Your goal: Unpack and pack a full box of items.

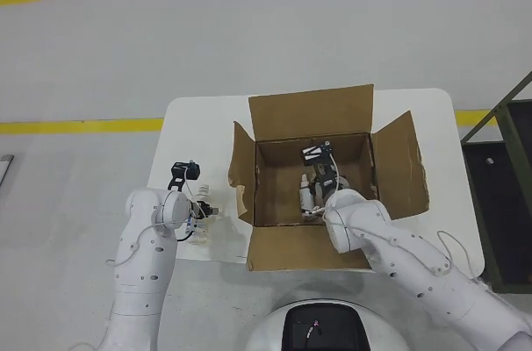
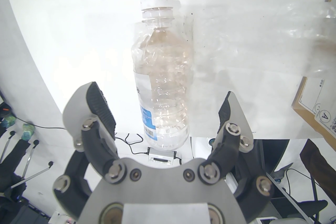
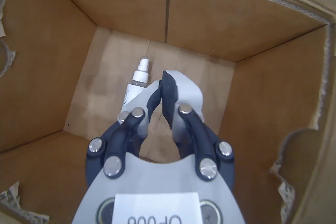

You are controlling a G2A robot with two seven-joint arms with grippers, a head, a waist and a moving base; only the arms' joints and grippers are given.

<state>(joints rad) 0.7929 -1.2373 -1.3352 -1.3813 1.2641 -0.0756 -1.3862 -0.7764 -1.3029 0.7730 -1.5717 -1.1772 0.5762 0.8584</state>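
A clear water bottle (image 2: 162, 78) with a white cap lies on the white table (image 1: 196, 123), left of the cardboard box (image 1: 310, 114). My left gripper (image 2: 160, 93) is open over the bottle's body, one finger to either side, touching nothing. In the top view the left gripper (image 1: 202, 207) sits by the box's left flap. My right gripper (image 3: 161, 86) is down inside the box, shut with nothing between its pads. A small white spray bottle (image 3: 137, 78) lies on the box floor right beside its fingers, partly hidden by one. From above, the right gripper (image 1: 317, 186) is mid-box.
All the box flaps (image 1: 402, 167) are folded outward. A cardboard corner with a label (image 2: 315, 109) and some clear plastic film (image 2: 304, 25) lie close to the water bottle. A dark metal rack (image 1: 512, 193) stands off the table's right end.
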